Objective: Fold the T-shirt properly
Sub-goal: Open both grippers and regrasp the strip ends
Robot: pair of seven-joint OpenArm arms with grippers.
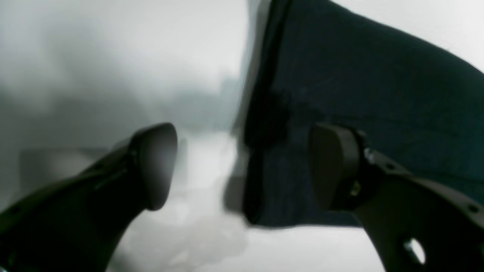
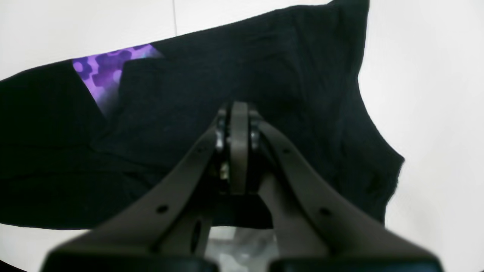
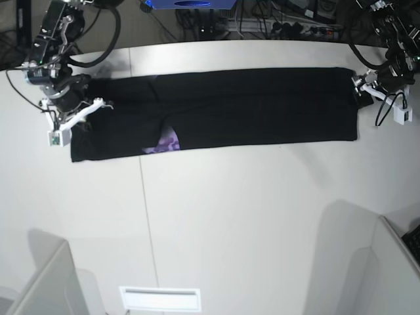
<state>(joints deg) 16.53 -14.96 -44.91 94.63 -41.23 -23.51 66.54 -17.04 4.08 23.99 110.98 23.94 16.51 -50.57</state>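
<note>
The T-shirt is stretched out as a long black band across the far half of the white table, running nearly from the left edge to the right edge. A patch of purple print peeks out along its near edge toward the left, and it shows up again in the right wrist view between two overlapping black layers. At the left end, the right gripper is over the cloth with its jaws pressed flat together; whether any fabric is pinched between them, I cannot tell. Over at the far right corner, the left gripper has its fingers spread wide, a folded edge of the shirt standing between them, untouched.
</note>
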